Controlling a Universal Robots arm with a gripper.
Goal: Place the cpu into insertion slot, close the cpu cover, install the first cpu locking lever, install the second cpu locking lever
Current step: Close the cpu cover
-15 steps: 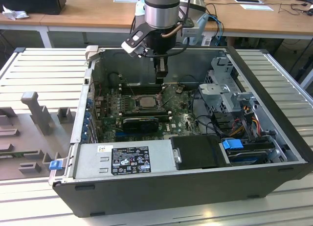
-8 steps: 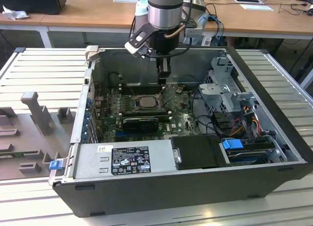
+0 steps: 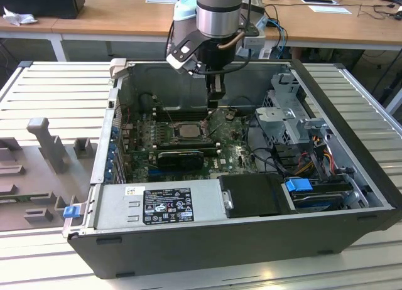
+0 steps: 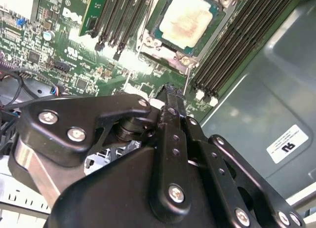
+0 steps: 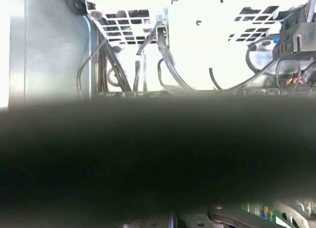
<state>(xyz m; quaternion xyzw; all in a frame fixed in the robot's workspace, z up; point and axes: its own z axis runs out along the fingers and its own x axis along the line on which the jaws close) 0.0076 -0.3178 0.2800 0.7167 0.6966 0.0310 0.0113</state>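
My hand [image 3: 214, 101], fingers pressed together, is hovering just beside the cpu [image 3: 186, 130], which is sitting in the insertion slot [image 3: 172, 132]. The open computer case [image 3: 207, 240] is lying on a ribbed grey surface [image 3: 56, 89], with wooden desks [image 3: 94, 19] standing behind.

cpu [image 4: 186, 18] between memory slots [image 4: 121, 16]

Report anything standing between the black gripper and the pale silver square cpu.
Nothing visible blocks it. In the second wrist view, just flat green motherboard and a thin metal lever rod lie between the black gripper and the pale silver square cpu.
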